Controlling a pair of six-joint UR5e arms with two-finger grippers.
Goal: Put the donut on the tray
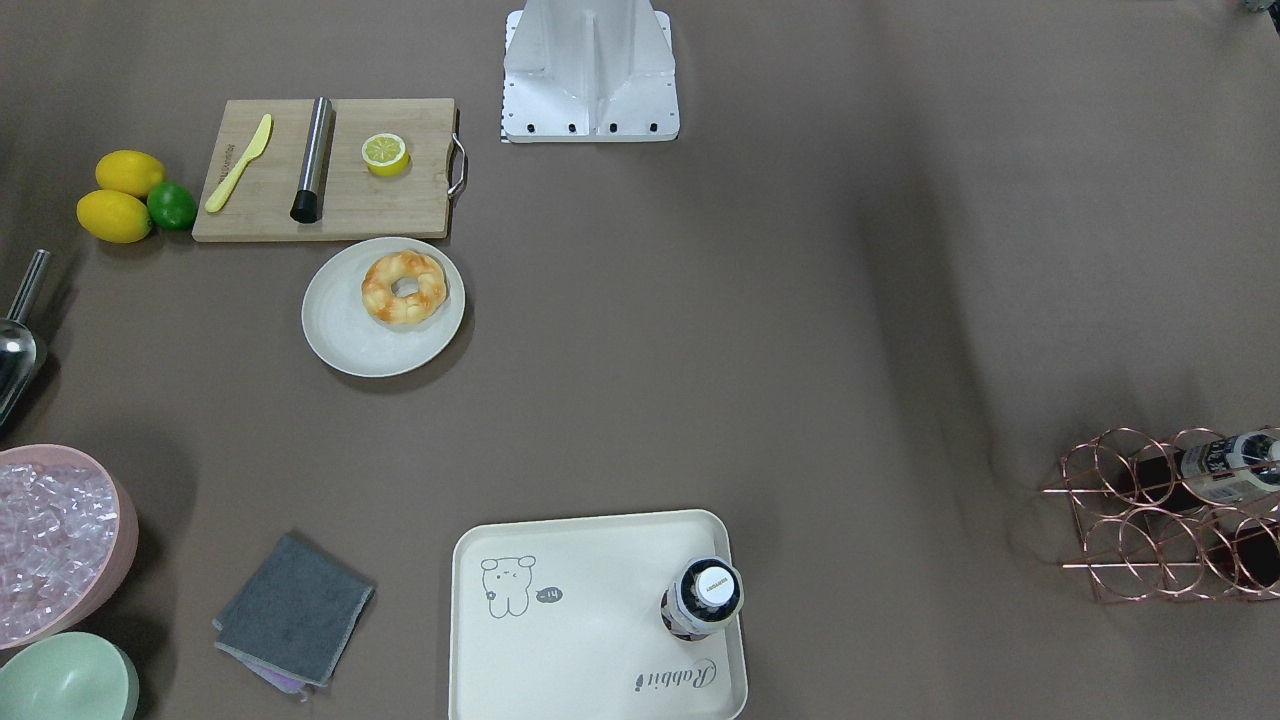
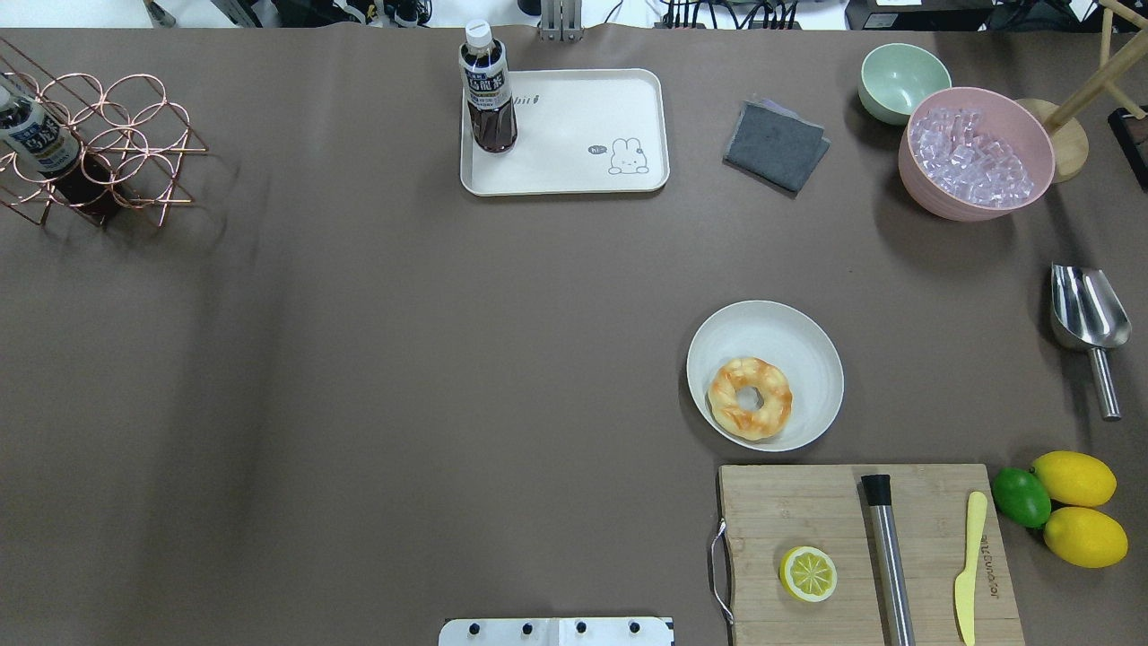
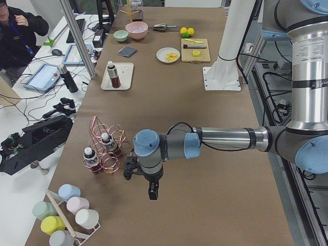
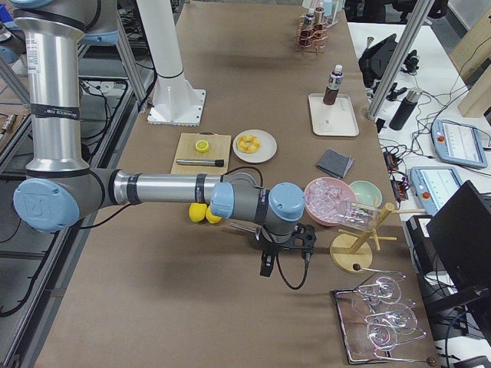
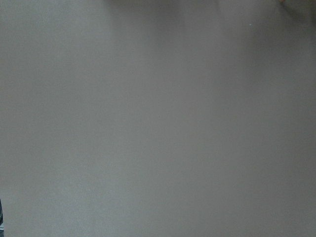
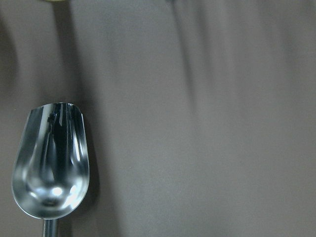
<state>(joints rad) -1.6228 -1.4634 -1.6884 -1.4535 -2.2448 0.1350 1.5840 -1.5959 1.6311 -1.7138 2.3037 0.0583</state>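
The donut (image 2: 750, 398) lies on a round off-white plate (image 2: 789, 332) right of the table's middle; it also shows in the front view (image 1: 404, 288). The cream tray (image 2: 574, 161) sits at the far edge, with a dark tea bottle (image 2: 488, 90) standing on its left end. My left gripper (image 3: 151, 192) shows only in the left side view, hanging over bare table near the copper rack. My right gripper (image 4: 266, 266) shows only in the right side view, over the scoop. I cannot tell whether either is open or shut.
A wooden cutting board (image 2: 771, 511) with a lemon half (image 2: 808, 573), steel muddler and yellow knife lies just in front of the plate. Lemons and a lime (image 2: 1076, 478), a steel scoop (image 2: 1085, 314), a pink ice bowl (image 2: 976, 161), a green bowl and a grey cloth (image 2: 776, 145) stand on the right. A copper rack (image 2: 99, 144) stands far left.
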